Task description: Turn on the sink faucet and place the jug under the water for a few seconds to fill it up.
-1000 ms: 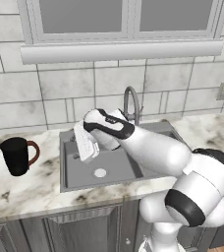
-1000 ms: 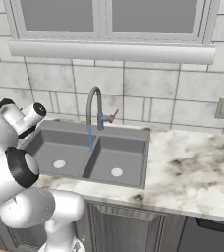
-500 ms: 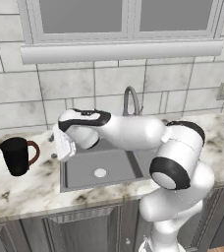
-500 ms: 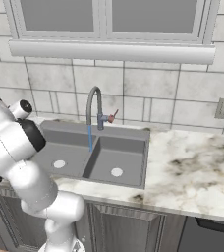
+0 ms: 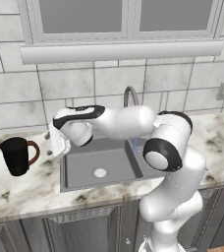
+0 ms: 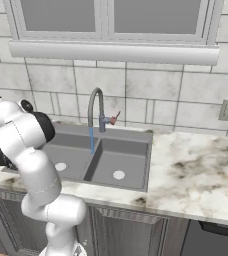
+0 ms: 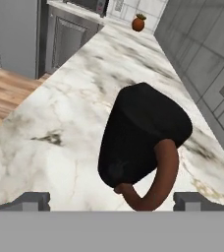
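While wide open, gripper (image 7: 111,201) faces jug (image 7: 138,142).

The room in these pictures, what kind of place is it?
A kitchen, rendered. A double sink with a faucet is set in a marble counter above cabinets, under a window, with tiled walls. A jug stands on the counter.

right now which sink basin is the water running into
The left basin of the sink, the one nearer the arm. The water drops from the sink faucet just left of the divider; the right basin has none.
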{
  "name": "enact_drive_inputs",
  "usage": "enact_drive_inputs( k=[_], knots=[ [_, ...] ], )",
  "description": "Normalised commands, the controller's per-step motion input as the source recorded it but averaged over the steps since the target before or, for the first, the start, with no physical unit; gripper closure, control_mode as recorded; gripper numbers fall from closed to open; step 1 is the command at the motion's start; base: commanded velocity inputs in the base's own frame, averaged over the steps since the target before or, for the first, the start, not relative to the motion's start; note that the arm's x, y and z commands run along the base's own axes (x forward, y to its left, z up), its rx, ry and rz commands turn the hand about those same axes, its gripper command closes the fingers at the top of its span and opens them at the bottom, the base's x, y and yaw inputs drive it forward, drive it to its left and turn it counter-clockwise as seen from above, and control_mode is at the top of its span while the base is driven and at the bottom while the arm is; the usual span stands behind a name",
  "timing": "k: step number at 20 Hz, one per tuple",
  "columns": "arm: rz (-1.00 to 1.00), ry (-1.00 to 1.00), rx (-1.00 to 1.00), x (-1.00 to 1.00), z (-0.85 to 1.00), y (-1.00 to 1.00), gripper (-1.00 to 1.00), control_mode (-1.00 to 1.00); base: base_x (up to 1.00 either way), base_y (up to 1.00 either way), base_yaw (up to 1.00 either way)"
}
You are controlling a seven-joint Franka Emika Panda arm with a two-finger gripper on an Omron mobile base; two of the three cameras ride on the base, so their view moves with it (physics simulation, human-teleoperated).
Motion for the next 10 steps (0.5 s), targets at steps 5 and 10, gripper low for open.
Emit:
enact_drive_inputs(
  k=[5,10],
  knots=[
    [0.00,0.00,0.00,0.16,-0.10,0.16,-1.00,-1.00,0.00,0.00,0.00],
    [0.00,0.01,0.00,0.21,-0.20,0.16,-1.00,-1.00,0.00,0.00,0.00]
  ],
)
